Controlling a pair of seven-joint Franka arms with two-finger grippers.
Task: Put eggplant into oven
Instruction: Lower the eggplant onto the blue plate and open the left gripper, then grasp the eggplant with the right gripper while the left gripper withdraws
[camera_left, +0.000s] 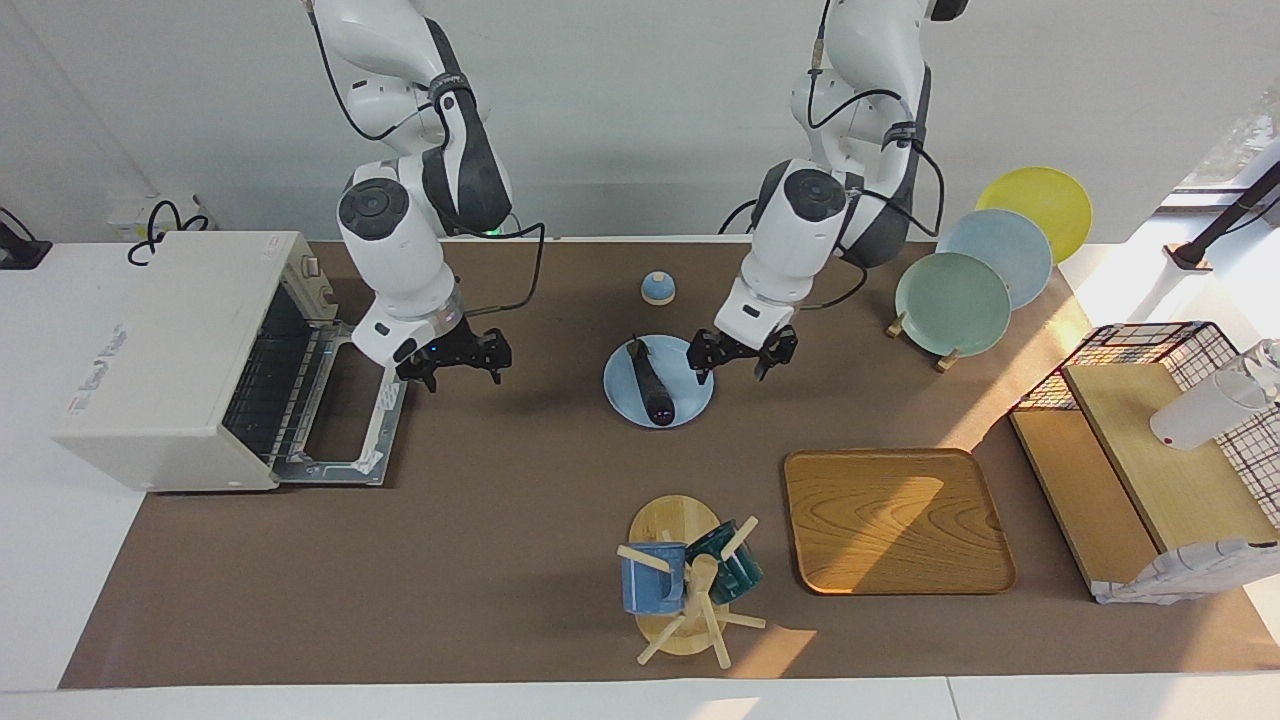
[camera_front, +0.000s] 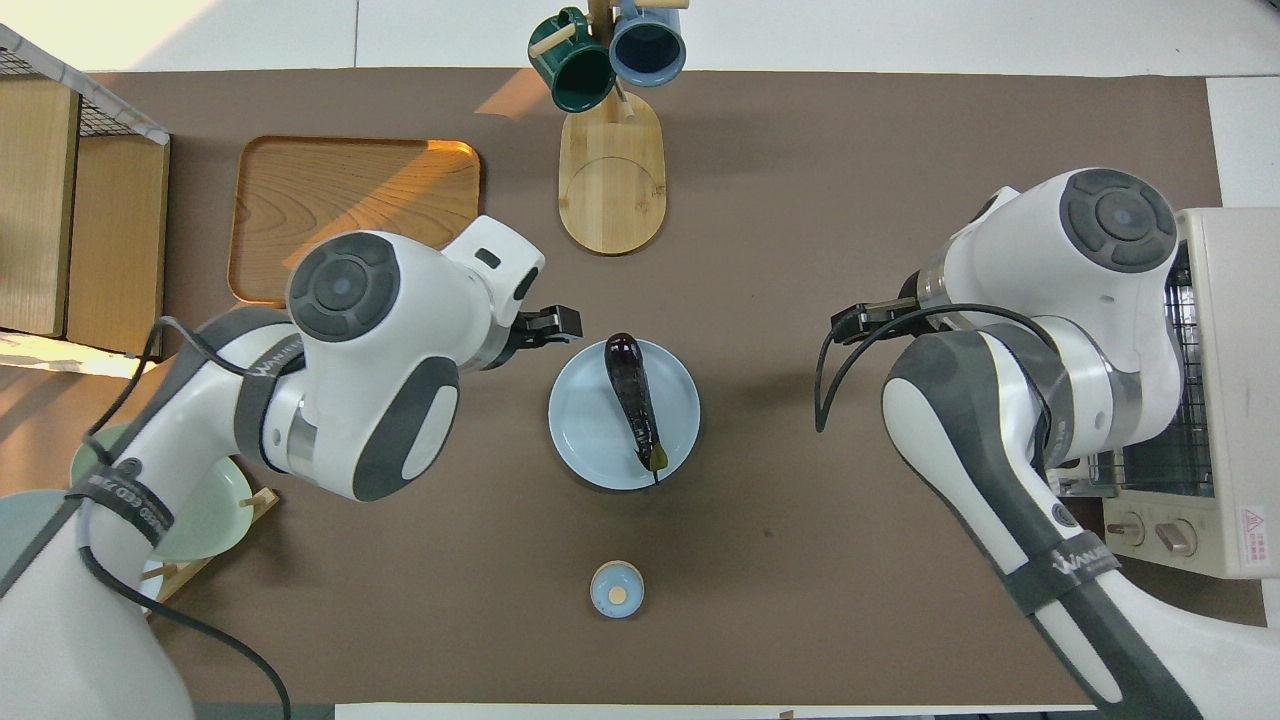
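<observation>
Because the eggplant (camera_left: 652, 384) lies free on the blue plate (camera_left: 620, 395), the left pincer (camera_left: 741, 356) hovers empty and spread at its 3 o'clock in the facing view; the right pincer (camera_left: 455, 361), also spread, waits by the oven (camera_left: 180, 360), whose door hangs open.

Only readable bit is "WANUE…" on the dark band around the right arm (camera_front: 1062, 572) — oven (camera_front: 1232, 400) has a red warning triangle sticker, text unreadable.

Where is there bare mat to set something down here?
Bare mat lies between the oven door and the mug stand, and between the blue plate and the wooden tray. It is crowded at the plate rack and wire basket.
</observation>
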